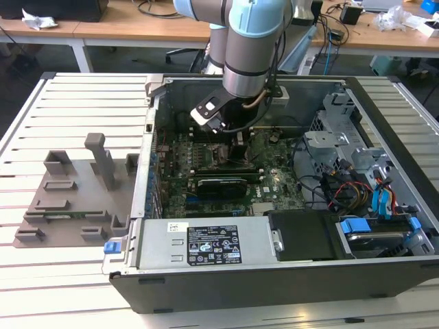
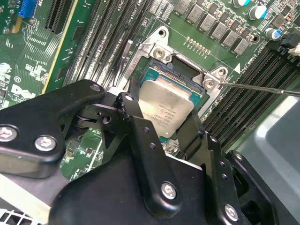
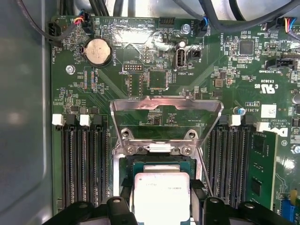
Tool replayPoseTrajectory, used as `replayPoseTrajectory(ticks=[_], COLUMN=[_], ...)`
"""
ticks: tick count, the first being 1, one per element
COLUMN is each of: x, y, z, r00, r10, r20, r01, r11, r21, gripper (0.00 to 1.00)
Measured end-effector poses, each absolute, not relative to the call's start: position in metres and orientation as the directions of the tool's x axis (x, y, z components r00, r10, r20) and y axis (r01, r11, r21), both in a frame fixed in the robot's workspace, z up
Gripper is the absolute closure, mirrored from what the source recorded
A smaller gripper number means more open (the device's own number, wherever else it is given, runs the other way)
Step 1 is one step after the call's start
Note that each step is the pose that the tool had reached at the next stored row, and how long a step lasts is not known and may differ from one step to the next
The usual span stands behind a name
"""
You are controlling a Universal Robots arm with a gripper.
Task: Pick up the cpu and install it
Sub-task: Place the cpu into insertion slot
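1. Over the open socket (image 3: 161, 163) on the motherboard (image 3: 154, 56), inside the computer case (image 1: 156, 130), we see the gripper (image 2: 161, 119) with its jaws closed on the cpu (image 2: 165, 107). They pinch two opposite edges, and the silver top faces up in both wrist views.
2. We judge the step in hand to be seating the chip. The load plate (image 3: 166, 105) is swung up out of the way (the thin lever (image 2: 258, 87) looks released too).
3. To do it well, we would keep the chip level, square its edges with the socket frame, and let it settle without pushing, since the contacts beneath likely bend easily.
4. We cannot tell whether the chip already rests in the socket or hangs just above it. The chip hides the contacts, the gripper body covers its near edge, and we cannot make out any orientation mark.
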State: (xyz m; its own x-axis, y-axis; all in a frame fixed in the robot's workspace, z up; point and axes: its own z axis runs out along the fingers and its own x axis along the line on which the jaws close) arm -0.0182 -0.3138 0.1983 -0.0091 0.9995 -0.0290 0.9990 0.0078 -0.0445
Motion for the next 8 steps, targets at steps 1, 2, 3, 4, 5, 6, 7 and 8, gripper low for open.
replayPoseTrajectory(ticks=[1, 2, 3, 4, 5, 6, 7, 8], x=[-0.0182, -0.0182, -0.0182, -0.0182, -0.0182, -0.0182, -0.0182, -0.0182], y=[-0.3136, -0.3136, -0.3136, -0.3136, -0.3135, -0.3135, -0.3135, -0.3135], z=[0.1975, 0.1971, 0.1970, 0.1969, 0.1968, 0.1968, 0.1967, 0.1966], r00=[-0.009, -0.009, -0.009, -0.009, -0.009, -0.009, -0.009, -0.009], r10=[1.000, 1.000, 1.000, 1.000, 1.000, 1.000, 1.000, 1.000], r20=[-0.029, -0.030, -0.030, -0.030, -0.029, -0.029, -0.029, -0.029], r01=[0.999, 0.999, 0.999, 0.999, 0.999, 0.999, 0.999, 0.999], r11=[0.008, 0.008, 0.008, 0.008, 0.008, 0.008, 0.008, 0.008], r21=[-0.045, -0.045, -0.045, -0.045, -0.045, -0.045, -0.045, -0.044], gripper=[0.45, 0.45, 0.45, 0.45, 0.45, 0.45, 0.45, 0.45])
